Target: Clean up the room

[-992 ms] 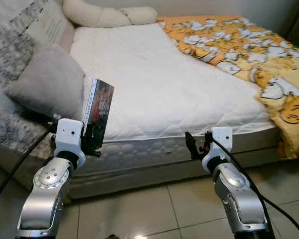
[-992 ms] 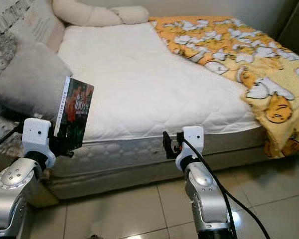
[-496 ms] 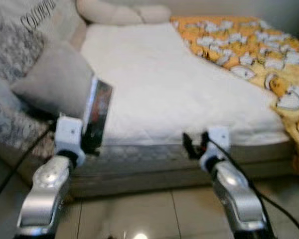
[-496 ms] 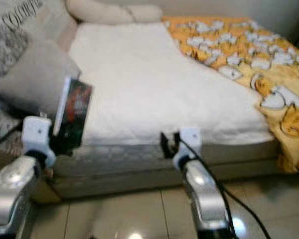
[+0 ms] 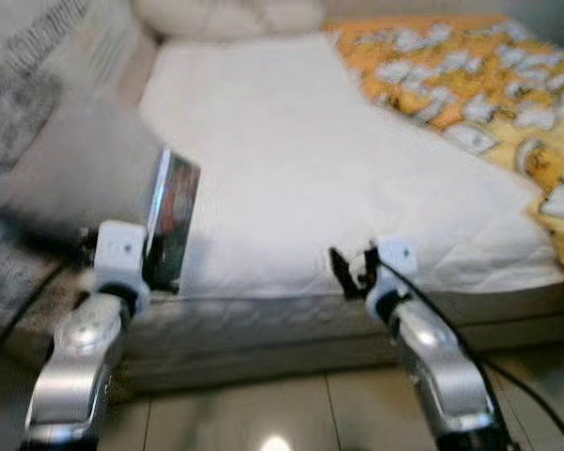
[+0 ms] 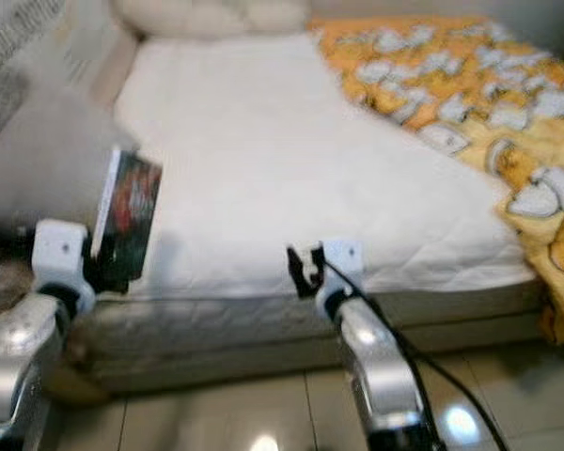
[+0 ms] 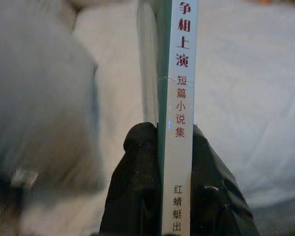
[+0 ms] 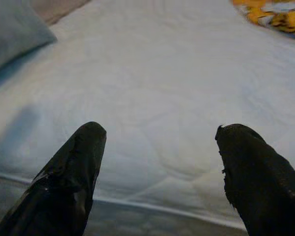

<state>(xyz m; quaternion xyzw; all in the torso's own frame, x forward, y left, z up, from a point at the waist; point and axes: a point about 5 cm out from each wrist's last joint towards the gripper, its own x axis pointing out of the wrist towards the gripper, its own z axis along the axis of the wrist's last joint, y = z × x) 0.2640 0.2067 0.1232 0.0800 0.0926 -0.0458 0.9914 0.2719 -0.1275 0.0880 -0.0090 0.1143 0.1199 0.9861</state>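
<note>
While the left gripper [image 7: 174,162] clamps a book [image 5: 172,221] upright at the bed's [image 5: 291,169] near left edge, the right gripper [image 8: 157,162] hangs spread and empty over the near edge. Beyond lie a grey pillow [image 5: 75,169] and, toward the far right corner, an orange blanket [image 5: 470,85].

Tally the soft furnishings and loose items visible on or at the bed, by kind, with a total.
Book, held in the left gripper: 1
Grey pillow: 1
Cream bolster at the head of the bed: 1
Patterned cushion by the wall: 1
Orange cartoon-print blanket: 1
Total: 5
</note>
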